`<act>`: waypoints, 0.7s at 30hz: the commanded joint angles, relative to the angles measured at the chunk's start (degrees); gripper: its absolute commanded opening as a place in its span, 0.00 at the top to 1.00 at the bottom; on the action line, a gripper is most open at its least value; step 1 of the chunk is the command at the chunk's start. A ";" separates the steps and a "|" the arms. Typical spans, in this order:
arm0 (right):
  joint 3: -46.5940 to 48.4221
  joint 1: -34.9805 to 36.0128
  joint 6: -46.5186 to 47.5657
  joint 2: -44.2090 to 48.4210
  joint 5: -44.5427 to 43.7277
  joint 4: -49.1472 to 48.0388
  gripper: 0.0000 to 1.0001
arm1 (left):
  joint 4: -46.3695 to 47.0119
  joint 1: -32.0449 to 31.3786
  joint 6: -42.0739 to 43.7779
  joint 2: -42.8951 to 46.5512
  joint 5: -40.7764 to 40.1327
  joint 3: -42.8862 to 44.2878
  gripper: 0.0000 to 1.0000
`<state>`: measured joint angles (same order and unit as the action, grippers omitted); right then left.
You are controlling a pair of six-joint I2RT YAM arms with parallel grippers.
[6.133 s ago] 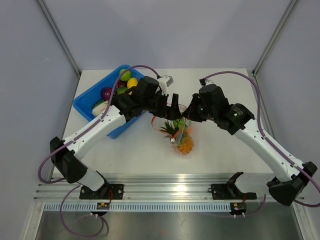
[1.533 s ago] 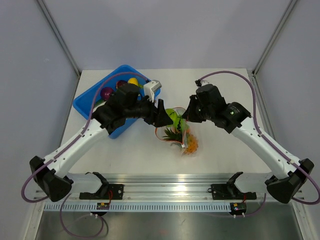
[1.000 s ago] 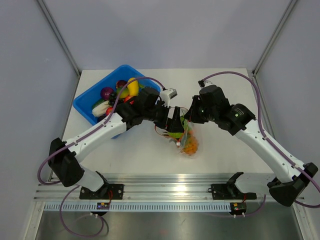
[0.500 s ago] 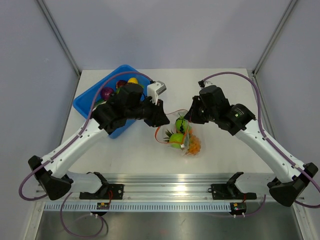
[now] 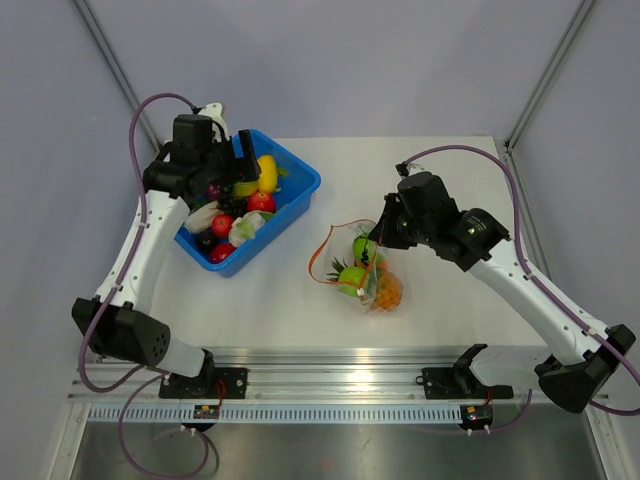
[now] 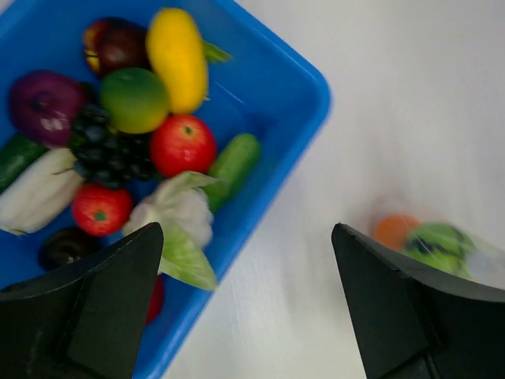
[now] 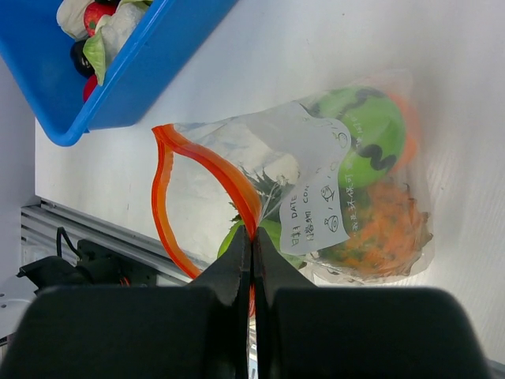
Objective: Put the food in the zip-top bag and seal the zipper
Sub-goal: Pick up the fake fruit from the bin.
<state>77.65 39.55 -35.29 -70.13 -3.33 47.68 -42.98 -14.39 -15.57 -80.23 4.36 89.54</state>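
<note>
The clear zip-top bag (image 5: 362,272) lies mid-table with its mouth open towards the left. It holds a green apple, a striped green watermelon, an orange (image 7: 388,229) and a leafy pineapple (image 7: 264,189), and carries a white label (image 7: 316,197). My right gripper (image 7: 252,238) is shut on the orange-red zipper strip (image 7: 207,162) and holds the mouth's upper edge up; it also shows in the top view (image 5: 373,237). My left gripper (image 6: 248,316) is open and empty, hovering above the blue bin (image 5: 296,190), far left of the bag. It also shows in the top view (image 5: 243,168).
The blue bin (image 6: 292,87) at the back left holds several toy foods: a yellow piece (image 6: 177,57), a green fruit (image 6: 134,99), a red apple (image 6: 182,144), a purple onion (image 6: 43,103), a cabbage (image 6: 177,221). A metal rail (image 5: 340,385) runs along the table's near edge.
My left arm has swung away from the bag's mouth, back and left over the blue bin, its gripper empty. A green apple now lies in the bag. The right gripper has held still.
</note>
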 commanded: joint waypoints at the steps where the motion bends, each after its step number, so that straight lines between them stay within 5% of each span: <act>1: 0.49 0.35 0.40 0.43 0.79 -3.03 1.00 | 1.14 3.84 -0.95 -6.86 -8.04 3.80 0.06; 6: 1.01 0.35 0.92 -1.15 1.05 -3.47 1.00 | 2.47 6.39 -0.87 -17.05 -11.92 10.37 0.02; 13: 1.98 0.35 1.36 -4.05 2.10 -4.35 1.00 | -0.09 6.39 5.55 -32.97 -8.49 23.83 0.17; 21: 3.12 0.35 1.63 -5.98 2.45 -4.44 1.00 | -2.63 6.22 11.44 -44.64 -10.25 33.41 0.11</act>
<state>78.15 39.55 -34.68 -75.53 -1.78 44.84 -45.06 -8.08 -7.68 -121.97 -4.73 117.67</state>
